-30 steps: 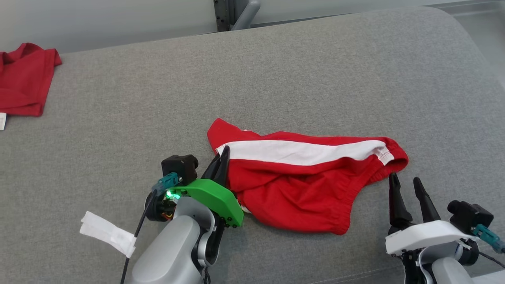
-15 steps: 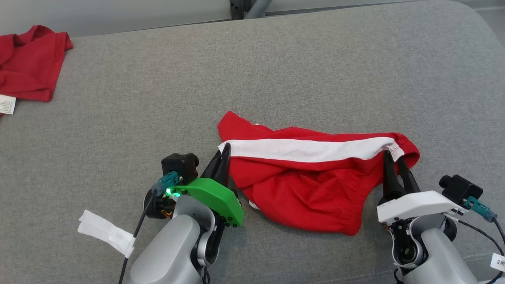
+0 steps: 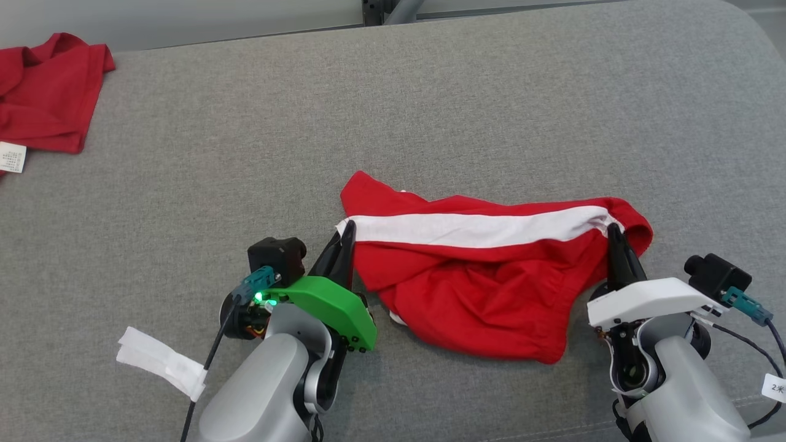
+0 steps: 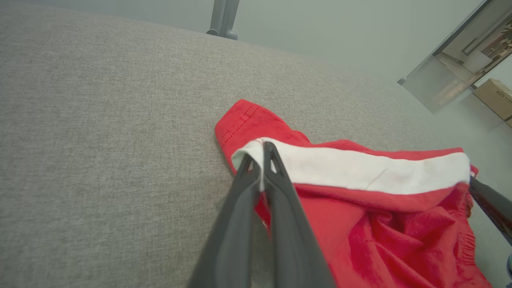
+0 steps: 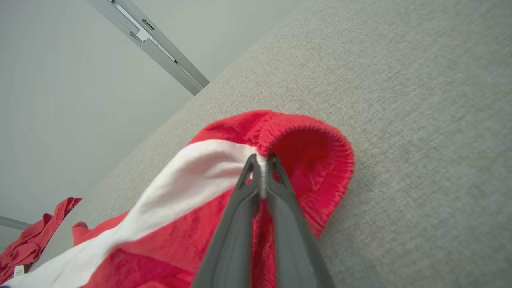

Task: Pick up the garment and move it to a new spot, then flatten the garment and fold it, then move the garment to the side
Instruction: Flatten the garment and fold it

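The garment (image 3: 485,282) is a pair of red shorts with a white side stripe, lying crumpled on the grey cushion (image 3: 430,110). My left gripper (image 3: 349,228) is shut on the stripe's left end, and the left wrist view shows white cloth pinched between its fingertips (image 4: 262,154). My right gripper (image 3: 613,230) is shut on the garment (image 5: 192,176) at the stripe's right end by the elastic waistband, with the fingertips (image 5: 262,160) clamped on the fabric. The stripe runs nearly taut between the two grips.
A second red garment (image 3: 46,92) with a white label lies at the cushion's far left corner. A white tape tag is stuck on the cable near my left forearm. A metal post (image 3: 393,9) stands beyond the cushion's back edge.
My right gripper moved up and left to the waistband end and closed on it. The left gripper kept its hold. The head camera shifted slightly.
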